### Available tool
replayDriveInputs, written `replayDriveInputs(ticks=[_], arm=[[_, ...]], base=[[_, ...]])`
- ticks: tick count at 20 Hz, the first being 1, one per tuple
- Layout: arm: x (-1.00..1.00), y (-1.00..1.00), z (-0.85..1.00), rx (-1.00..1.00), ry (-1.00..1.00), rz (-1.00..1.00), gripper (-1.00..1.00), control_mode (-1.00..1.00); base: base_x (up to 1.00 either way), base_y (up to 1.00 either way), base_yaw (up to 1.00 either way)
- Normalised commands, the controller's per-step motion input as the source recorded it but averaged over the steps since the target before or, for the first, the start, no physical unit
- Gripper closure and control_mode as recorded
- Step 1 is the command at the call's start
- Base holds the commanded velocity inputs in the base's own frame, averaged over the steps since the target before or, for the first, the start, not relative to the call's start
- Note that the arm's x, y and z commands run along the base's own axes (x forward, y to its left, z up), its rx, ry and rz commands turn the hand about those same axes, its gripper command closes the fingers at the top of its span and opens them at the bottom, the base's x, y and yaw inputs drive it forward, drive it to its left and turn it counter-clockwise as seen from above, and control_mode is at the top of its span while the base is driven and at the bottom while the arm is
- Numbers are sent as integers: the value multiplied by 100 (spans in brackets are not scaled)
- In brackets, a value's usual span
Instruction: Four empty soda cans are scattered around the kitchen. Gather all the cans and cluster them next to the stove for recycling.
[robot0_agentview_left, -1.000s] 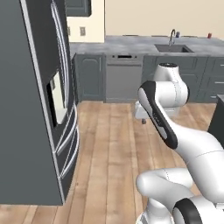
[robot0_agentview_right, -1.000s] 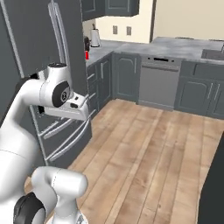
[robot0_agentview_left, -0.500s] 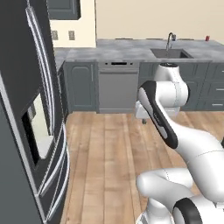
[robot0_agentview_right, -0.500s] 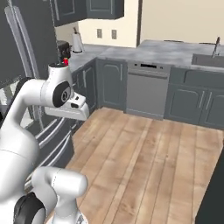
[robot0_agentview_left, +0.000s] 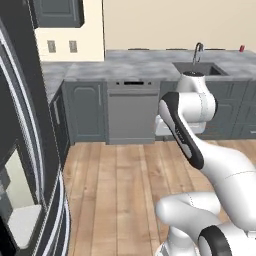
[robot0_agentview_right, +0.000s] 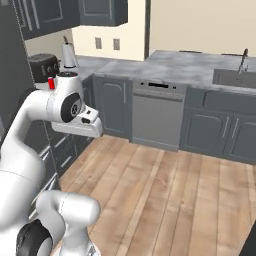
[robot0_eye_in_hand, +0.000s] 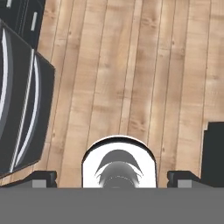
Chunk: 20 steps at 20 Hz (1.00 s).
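Red soda can (robot0_agentview_left: 241, 48), a tiny upright cylinder, stands on the grey surface (robot0_agentview_left: 150, 62) well to the right of the sink faucet (robot0_agentview_left: 198, 51); a second red soda can (robot0_agentview_right: 51, 83) shows beside the arm's wrist. Fingers (robot0_eye_in_hand: 112, 178) spread fully apart, holding nothing, above the wooden floor (robot0_eye_in_hand: 127, 65).

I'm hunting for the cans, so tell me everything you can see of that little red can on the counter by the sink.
The red can is a tiny red upright cylinder, standing at the far right end of the grey counter, against the beige wall and to the right of the sink and its faucet. It looks small and distant, so any label or top is too small to tell. Nothing touches it but the counter.
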Motion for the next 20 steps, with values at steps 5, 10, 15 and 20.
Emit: replayDriveInputs(ticks=[5,10,15,20], arm=[[0,0,0,0,0,0,-100,100],[0,0,0,0,0,0,-100,100],[0,0,0,0,0,0,-100,100],[0,0,0,0,0,0,-100,100]], base=[[93,-18,-3],[100,-4,5],[95,0,24],[59,0,39]])
